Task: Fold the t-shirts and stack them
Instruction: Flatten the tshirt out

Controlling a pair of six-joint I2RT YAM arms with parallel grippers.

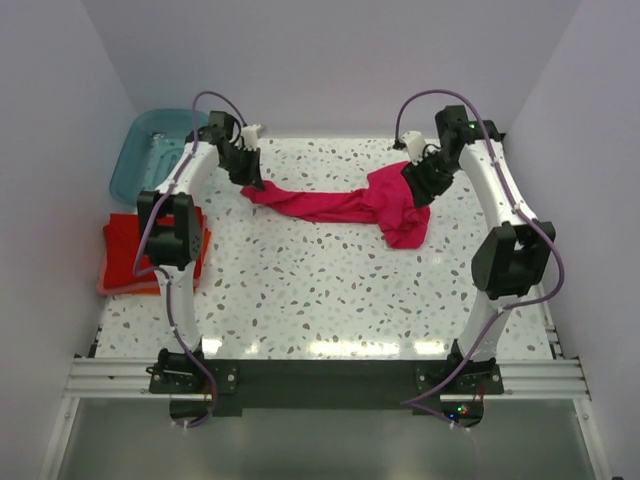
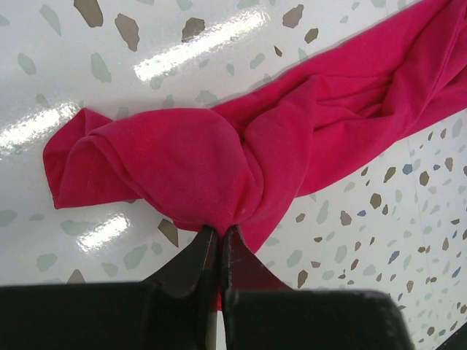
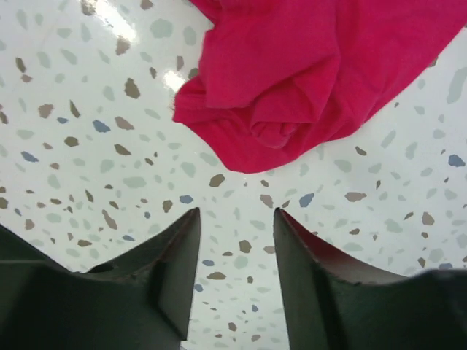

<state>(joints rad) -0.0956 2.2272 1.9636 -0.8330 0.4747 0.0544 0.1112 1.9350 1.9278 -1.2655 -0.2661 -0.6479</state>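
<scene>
Speckled tabletop (image 1: 330,290) holds the limp magenta t-shirt (image 1: 340,205); left gripper (image 2: 221,232) pinches one end, right gripper (image 3: 237,213) gapes empty; its free hem looks the best hold.

The magenta t-shirt (image 1: 340,207) is showing as soft matt cloth, the speckled tabletop (image 1: 300,290) is gleaming smooth and glossy, the teal tub (image 1: 135,165) is looking like translucent plastic, and the right gripper (image 3: 235,219) is appearing matt black.

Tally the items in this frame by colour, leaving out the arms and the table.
magenta-pink t-shirt, unfolded: 1
red folded t-shirt: 1
orange folded t-shirt, only its edge showing under the red one: 1
teal tub: 1
Total: 4
</scene>
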